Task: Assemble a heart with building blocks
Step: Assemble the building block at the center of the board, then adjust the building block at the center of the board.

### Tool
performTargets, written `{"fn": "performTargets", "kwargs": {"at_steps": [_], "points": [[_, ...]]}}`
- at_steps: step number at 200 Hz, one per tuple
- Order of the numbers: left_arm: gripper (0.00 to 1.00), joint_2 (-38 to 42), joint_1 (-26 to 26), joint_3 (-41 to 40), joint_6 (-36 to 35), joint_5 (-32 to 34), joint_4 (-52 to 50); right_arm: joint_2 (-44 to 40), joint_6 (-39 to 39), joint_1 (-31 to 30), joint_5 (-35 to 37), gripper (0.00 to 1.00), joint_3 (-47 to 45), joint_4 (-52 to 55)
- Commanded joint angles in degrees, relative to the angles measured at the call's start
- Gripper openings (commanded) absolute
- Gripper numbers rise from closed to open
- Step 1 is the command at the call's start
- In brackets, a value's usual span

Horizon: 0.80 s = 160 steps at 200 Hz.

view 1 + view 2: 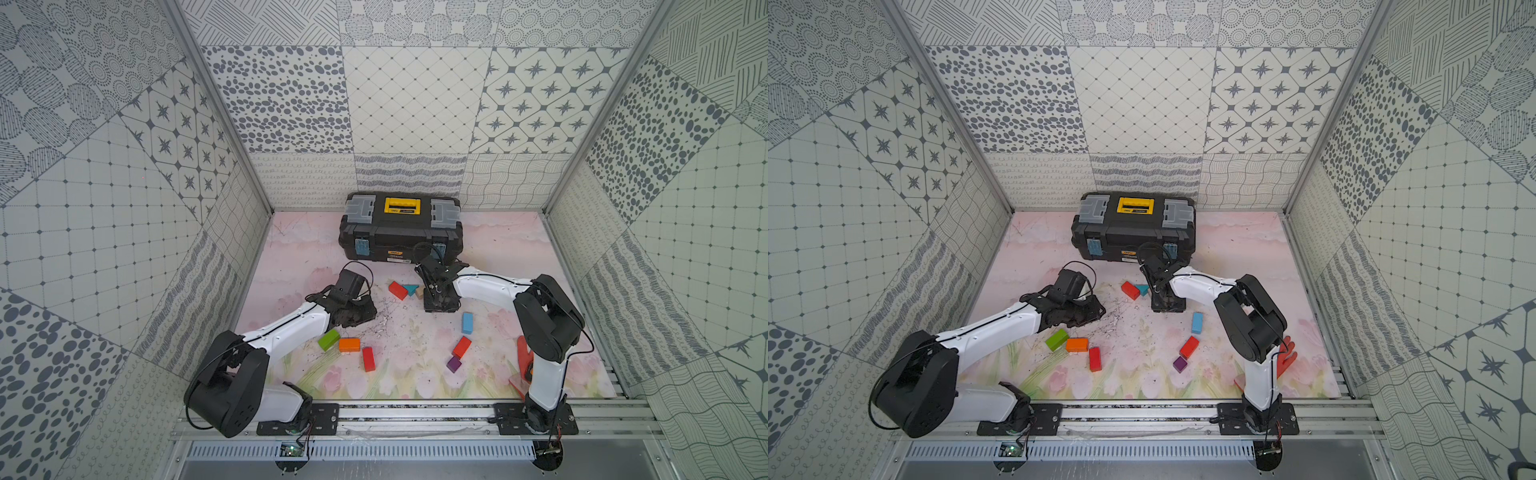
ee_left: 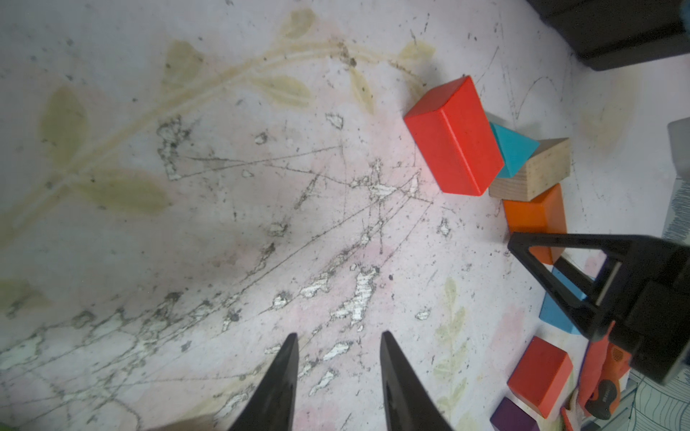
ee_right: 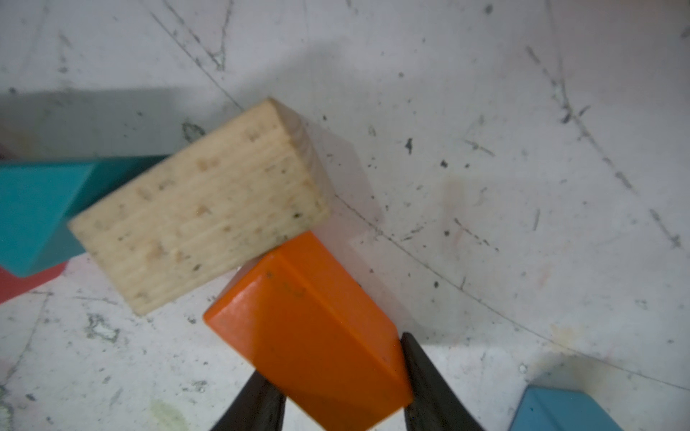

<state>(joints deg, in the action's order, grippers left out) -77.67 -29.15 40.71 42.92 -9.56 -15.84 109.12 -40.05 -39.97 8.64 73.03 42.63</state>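
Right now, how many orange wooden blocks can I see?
2. One orange wooden brick lies beside the green wooden brick; the other orange brick lies between the right claw's open fingers. Arms may hide more.

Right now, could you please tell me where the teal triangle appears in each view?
In a top view: teal triangle mid-table.
In a top view: teal triangle mid-table.
Left wrist: teal triangle between red block and wood block.
Right wrist: teal triangle beside wood block.
Shared landmark: red block beside it.

Toolbox (image 1: 401,239): small dark print on yellow lid handle (image 1: 402,205) and on orange front label (image 1: 395,252), both too small to read. No other text legible in any view.
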Motion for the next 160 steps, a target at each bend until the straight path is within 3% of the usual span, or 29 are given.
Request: {"fn": "performTargets", "kwargs": {"at_steps": [1,43,65,105,126,160], "points": [[0.36,0.6,0.3,-0.4,-1.4,0.7,-0.9,0.0,-1.0,0.4,1.0,0.49,1.3,-0.2],[0.37,0.7,0.3,-0.3,-1.4,0.5,-1.0,-0.8,-0.4,0.3,0.6,0.5,1.4,-0.5],[0.42,1.8,0.3,0.0,-1.4,0.7,-2.8,-3.1,0.6,0.1,-0.6,0.55,0.4,-0.8],[0.5,8.2,0.4,2.0,-0.4,7.6,-16.4,-13.6,2.5,-1.5,1.4,0.67,-3.5,0.7],[0.55,13.5,0.5,1.5,3.7,11.9,-26.0,-19.5,2.5,-1.6,2.7,0.69,-5.7,2.1],[0.59,23.3,0.5,-4.3,13.1,10.0,-34.2,-24.1,2.7,-1.6,2.3,0.74,-8.7,2.2]]}}
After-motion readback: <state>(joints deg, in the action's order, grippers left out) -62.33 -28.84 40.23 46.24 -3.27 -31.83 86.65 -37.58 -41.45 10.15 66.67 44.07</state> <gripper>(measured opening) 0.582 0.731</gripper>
